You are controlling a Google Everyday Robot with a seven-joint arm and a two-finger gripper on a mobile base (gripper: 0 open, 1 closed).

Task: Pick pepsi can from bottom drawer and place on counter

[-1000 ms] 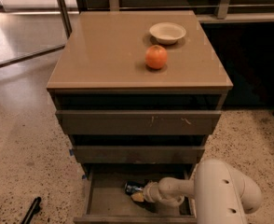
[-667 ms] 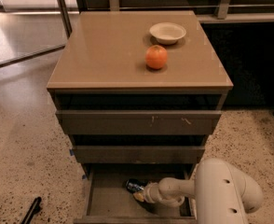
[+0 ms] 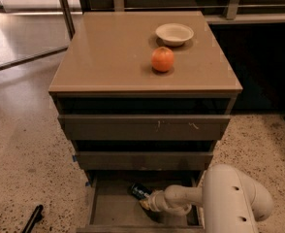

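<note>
Bottom drawer [image 3: 112,208], open: pepsi can [image 3: 138,190] lying tilted; end effector [image 3: 146,203] at the can, grip state cannot be told. Table [image 3: 108,52]: orange [image 3: 162,59], bowl [image 3: 174,33].

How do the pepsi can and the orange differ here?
The pepsi can is dark with pale label marks; the orange is bright and round. The pepsi can lies low in the open bottom drawer; the orange sits up on the counter. The gripper is in the drawer right by the pepsi can, far from the orange. Both are small, of similar size.
</note>
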